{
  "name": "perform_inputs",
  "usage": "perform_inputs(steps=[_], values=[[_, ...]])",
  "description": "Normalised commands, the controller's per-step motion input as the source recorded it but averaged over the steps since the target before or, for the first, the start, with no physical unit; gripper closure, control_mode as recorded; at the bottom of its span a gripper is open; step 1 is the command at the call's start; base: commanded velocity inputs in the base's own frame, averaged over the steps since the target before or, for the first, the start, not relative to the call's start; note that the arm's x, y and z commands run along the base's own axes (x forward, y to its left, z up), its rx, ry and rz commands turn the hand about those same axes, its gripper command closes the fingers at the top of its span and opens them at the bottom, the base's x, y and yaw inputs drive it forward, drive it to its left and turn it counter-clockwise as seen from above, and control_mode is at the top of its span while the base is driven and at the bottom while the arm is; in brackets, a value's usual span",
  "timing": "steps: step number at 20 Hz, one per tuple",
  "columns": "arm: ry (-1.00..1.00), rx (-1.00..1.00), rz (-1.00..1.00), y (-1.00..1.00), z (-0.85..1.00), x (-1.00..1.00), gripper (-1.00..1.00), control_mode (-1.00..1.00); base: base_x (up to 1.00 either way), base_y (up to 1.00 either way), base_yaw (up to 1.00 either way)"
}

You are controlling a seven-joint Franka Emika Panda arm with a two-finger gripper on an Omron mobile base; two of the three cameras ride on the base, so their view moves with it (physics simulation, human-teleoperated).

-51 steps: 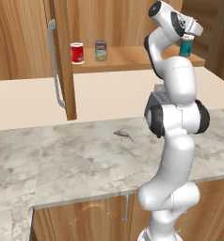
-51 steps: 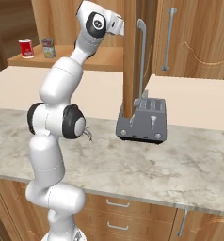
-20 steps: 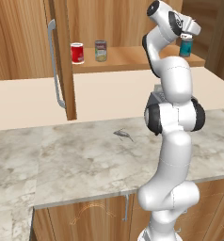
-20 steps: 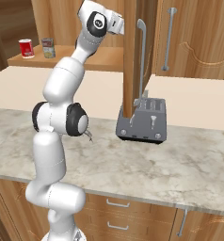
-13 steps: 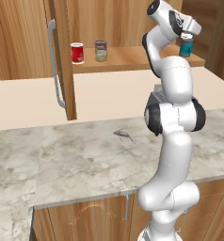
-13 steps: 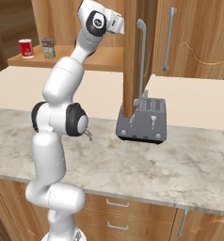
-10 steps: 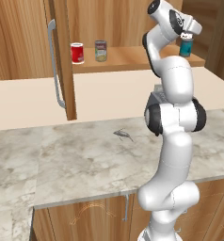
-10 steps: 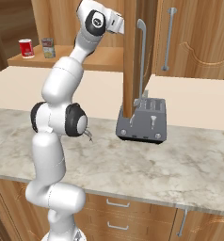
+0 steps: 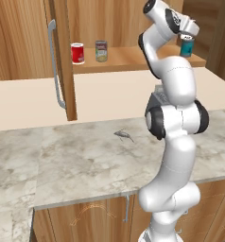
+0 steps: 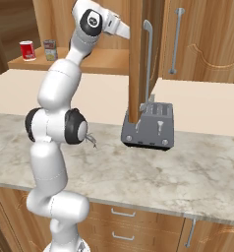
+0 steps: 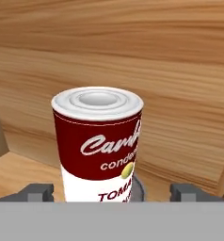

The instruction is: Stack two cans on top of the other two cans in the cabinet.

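Observation:
In the hand view a red-over-white soup can (image 11: 97,146) stands upright on a grey-rimmed can below it, inside the wooden cabinet (image 11: 180,70). My gripper (image 11: 114,192) is open, one fingertip (image 11: 38,192) on each side of the soup can and clear of it. In the left base view the gripper (image 9: 186,36) hangs just above the teal can (image 9: 186,48) at the right end of the shelf (image 9: 133,57), and the hand hides the soup can there. Far to the left on the shelf stand the red can (image 9: 77,53) and, beside it, the grey-green can (image 9: 101,51).
The open cabinet door (image 9: 62,61) with its grey bar handle (image 9: 54,71) hangs left of the shelf. In the right base view a second door (image 10: 138,59) rises in front of my hand. A grey toaster (image 10: 148,125) and a small metal utensil (image 9: 124,136) are on the marble counter (image 9: 76,160).
The hand has barely shifted at the right end of the shelf. The cans stand as before.

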Motion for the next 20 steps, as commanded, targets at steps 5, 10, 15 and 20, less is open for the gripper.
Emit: perform_inputs(steps=[5, 10, 15, 20], values=[[0.00, 0.00, 0.00, 0.31, -0.07, 0.02, -1.00, -1.00, 0.00, 0.00, 0.00], [0.00, 0.00, 0.08, 0.44, -0.08, -0.24, -1.00, -1.00, 0.00, 0.00, 0.00], [0.00, 0.02, 0.58, 0.41, -0.13, -0.40, -1.00, -1.00, 0.00, 0.00, 0.00], [0.00, 0.12, 0.65, 0.34, -0.24, -0.39, -1.00, -1.00, 0.00, 0.00, 0.00]])
